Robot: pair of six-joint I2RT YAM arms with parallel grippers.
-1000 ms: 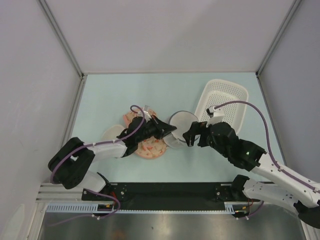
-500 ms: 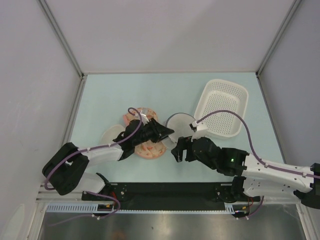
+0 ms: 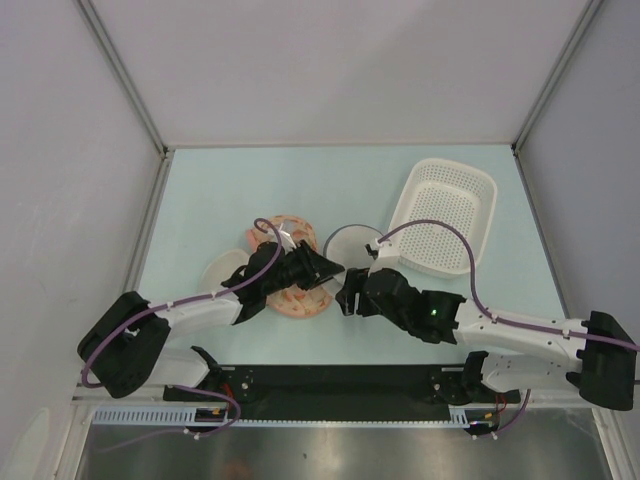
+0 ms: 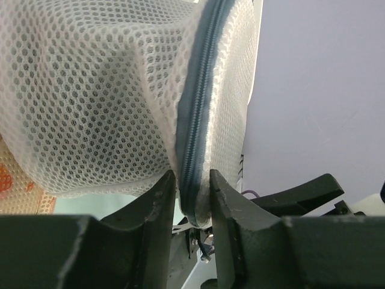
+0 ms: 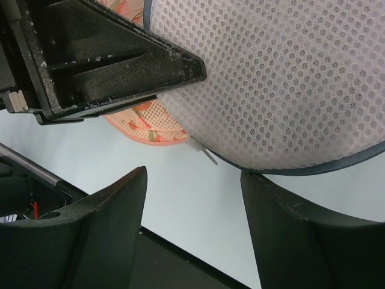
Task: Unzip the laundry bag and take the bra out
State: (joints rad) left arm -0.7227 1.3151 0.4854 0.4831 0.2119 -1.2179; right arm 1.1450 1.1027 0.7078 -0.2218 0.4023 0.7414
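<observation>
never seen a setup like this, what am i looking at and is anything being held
Two robot arms are bolted to a table. One picture looks down from above; the other two come from cameras on each wrist. On the table lie a white basket and a peach floral item. The left claw has the dark zipper rim of the mesh laundry bag between its fingers; whether it pinches firmly is unclear. The right claw is open and empty, beside the bag.

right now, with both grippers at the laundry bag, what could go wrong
1. The left gripper pinches only the zipper rim of the laundry bag; a pull could slip it free.
2. The open right gripper faces a very small white tab and may catch mesh instead.
3. The peach padded item lies right beside the bag and could get dragged.
</observation>
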